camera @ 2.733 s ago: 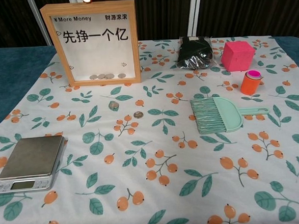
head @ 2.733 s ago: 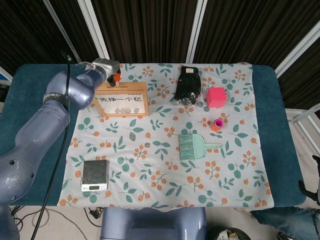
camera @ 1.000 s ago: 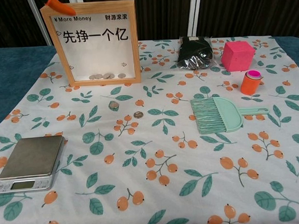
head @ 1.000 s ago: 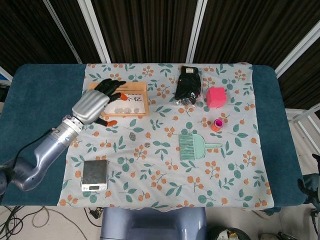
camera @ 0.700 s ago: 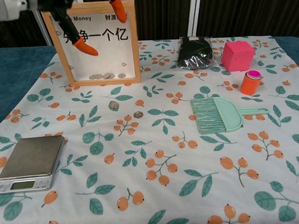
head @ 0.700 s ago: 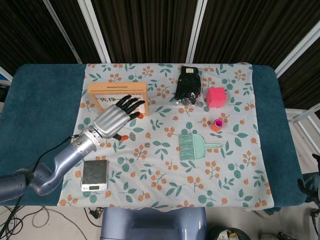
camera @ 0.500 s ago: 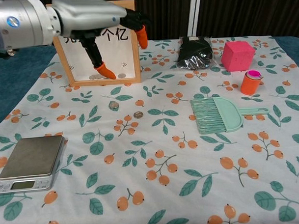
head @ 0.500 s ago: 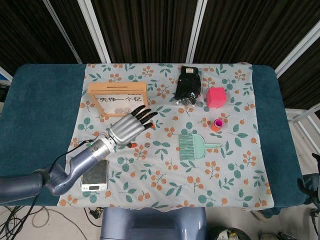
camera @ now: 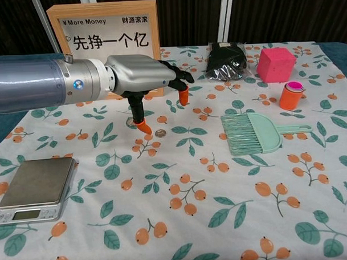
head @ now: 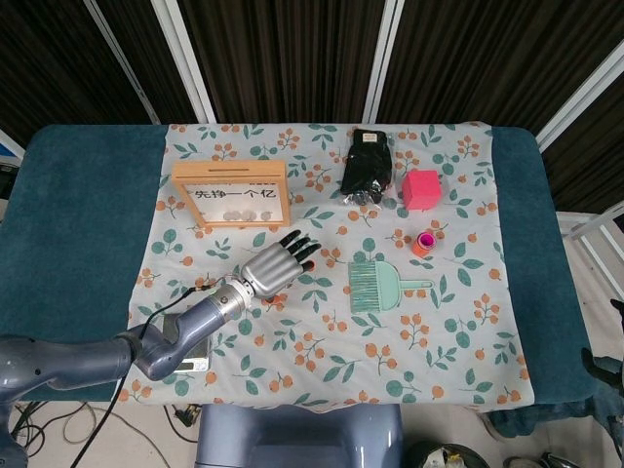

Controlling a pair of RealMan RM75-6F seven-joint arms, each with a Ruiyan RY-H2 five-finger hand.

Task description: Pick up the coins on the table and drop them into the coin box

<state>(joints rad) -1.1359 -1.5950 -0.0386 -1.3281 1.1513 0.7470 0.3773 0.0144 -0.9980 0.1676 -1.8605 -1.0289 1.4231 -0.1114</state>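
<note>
fingers spread and holding nothing, the silver left hand with black fingers and orange tips (camera: pixel 142 76) hovers low over the leaf-and-berry printed tablecloth (camera: pixel 222 208), its thumb tip just above two small round silver coins (camera: pixel 160 133) lying near each other on the cloth. behind it, the upright wooden-framed coin box with a clear front and chinese lettering (head: pixel 231 193) stands at the cloth's far left with a few coins in its bottom. the right hand shows only at the right edge of the head view; a mint-green plastic brush and dustpan (camera: pixel 254 133) lies well to the right.
</note>
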